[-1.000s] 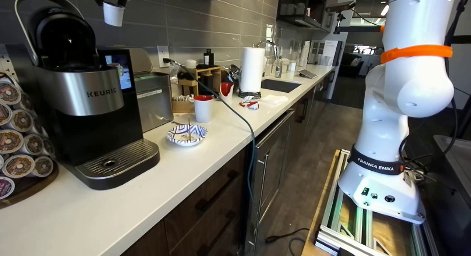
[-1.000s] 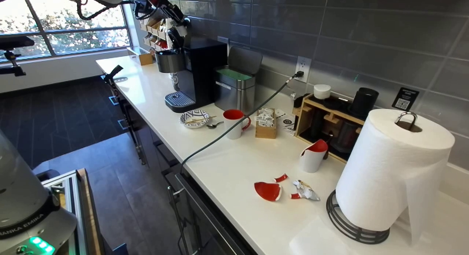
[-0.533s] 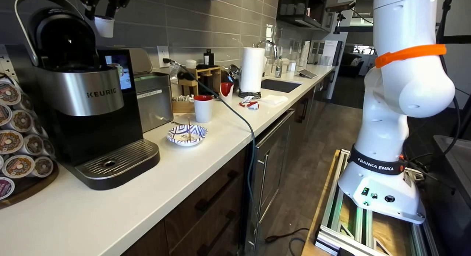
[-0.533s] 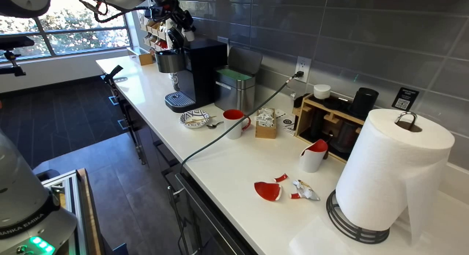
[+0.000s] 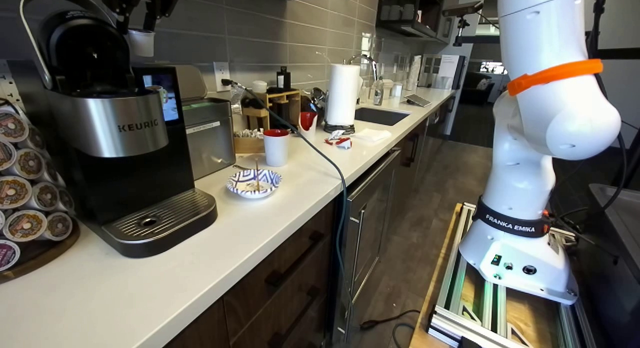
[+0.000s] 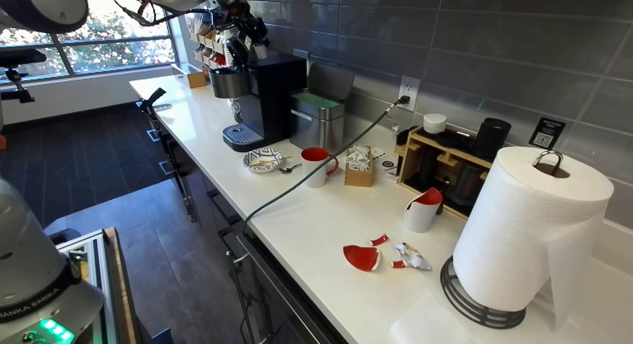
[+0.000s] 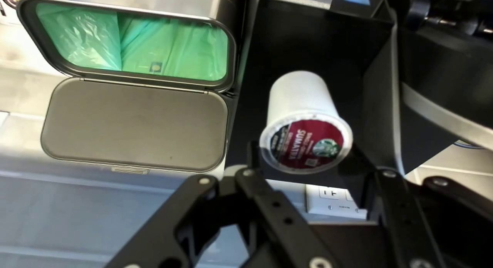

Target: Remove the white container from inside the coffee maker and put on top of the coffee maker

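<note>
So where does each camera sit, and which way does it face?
An exterior view: near the coffee maker, facing along the counter to the sink; arm at right, pincer at top.
An exterior view: near the paper-towel roll, facing toward the window; arm at left and top, pincer far off.
Wrist view: mounted behind the pincer, which shows at bottom; looks down on the white container.
In both exterior views: coffee maker, patterned dish.
</note>
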`<control>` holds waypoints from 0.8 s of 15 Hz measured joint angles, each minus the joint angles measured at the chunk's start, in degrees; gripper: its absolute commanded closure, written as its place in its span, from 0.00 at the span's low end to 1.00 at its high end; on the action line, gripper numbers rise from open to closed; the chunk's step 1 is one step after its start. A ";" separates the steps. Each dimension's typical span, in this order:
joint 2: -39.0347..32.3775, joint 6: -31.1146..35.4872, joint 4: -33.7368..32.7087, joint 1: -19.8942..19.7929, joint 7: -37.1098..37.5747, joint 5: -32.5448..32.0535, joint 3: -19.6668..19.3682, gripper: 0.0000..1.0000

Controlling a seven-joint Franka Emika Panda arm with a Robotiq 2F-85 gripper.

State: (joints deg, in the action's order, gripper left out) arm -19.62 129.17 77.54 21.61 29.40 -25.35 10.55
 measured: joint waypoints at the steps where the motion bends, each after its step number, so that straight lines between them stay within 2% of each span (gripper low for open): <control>1: -0.40 -0.53 -0.76 0.27 0.00 0.28 -0.31 0.72; 5: -1.94 -3.68 -3.57 1.38 0.01 1.18 -1.07 0.72; 6: -2.30 -4.48 -4.23 1.66 0.01 1.40 -1.22 0.35; 7: -2.64 -5.18 -4.81 1.74 0.02 1.48 -1.15 0.22; 10: -3.35 -6.80 -5.97 1.62 0.09 1.54 -1.12 0.02; 12: -3.58 -7.76 -6.63 1.39 0.12 1.54 -1.16 0.00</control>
State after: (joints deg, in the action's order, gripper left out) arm -23.19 121.41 70.91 23.00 29.51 -23.80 9.39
